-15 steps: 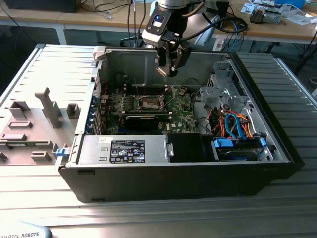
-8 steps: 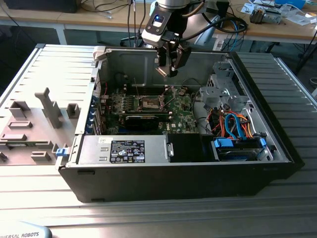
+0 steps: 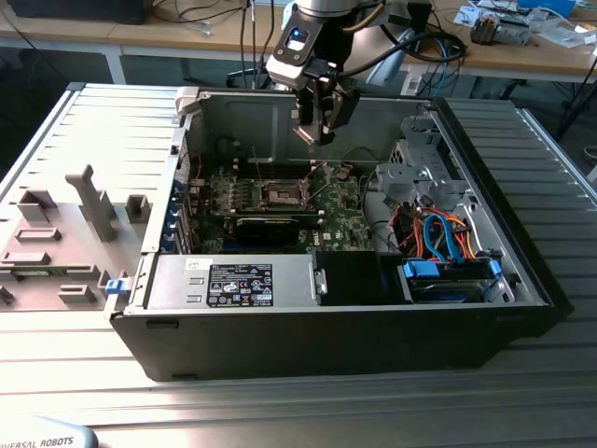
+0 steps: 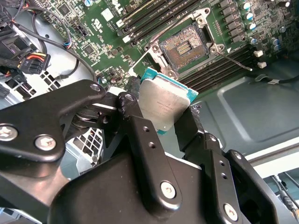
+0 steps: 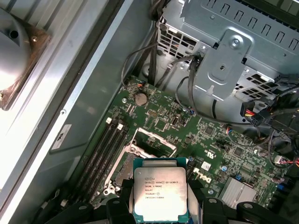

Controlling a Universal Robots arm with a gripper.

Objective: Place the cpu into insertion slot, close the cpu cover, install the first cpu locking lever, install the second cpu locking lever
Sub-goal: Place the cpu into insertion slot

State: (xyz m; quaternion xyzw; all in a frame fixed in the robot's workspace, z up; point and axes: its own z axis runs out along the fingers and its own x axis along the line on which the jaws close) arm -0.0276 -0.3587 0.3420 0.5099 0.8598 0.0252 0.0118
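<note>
Over the open case (image 3: 233, 121), the gripper (image 3: 317, 126) is being held well above the motherboard (image 3: 340, 213) and its empty insertion slot (image 4: 183, 46). The cpu (image 4: 163, 105) is being pinched by two opposite edges between the jaws, clear of the board. Probably light, stiff and fragile underneath, so it's best gripped edges-only.

The cpu (image 5: 160, 193) has a silver-grey top with fine dark print and a teal-green rim in both wrist views, set against the matte black gripper (image 4: 163, 112). The motherboard (image 3: 340, 201) is green with black memory slots (image 5: 100, 156), and the insertion slot (image 4: 184, 46) has a dark centre speckled with what may be gold contacts inside a silvery frame. At the exterior view's right, orange and blue cables (image 3: 443, 233) lie against the grey inside of the case (image 3: 242, 121), whose outer shell is black
</note>
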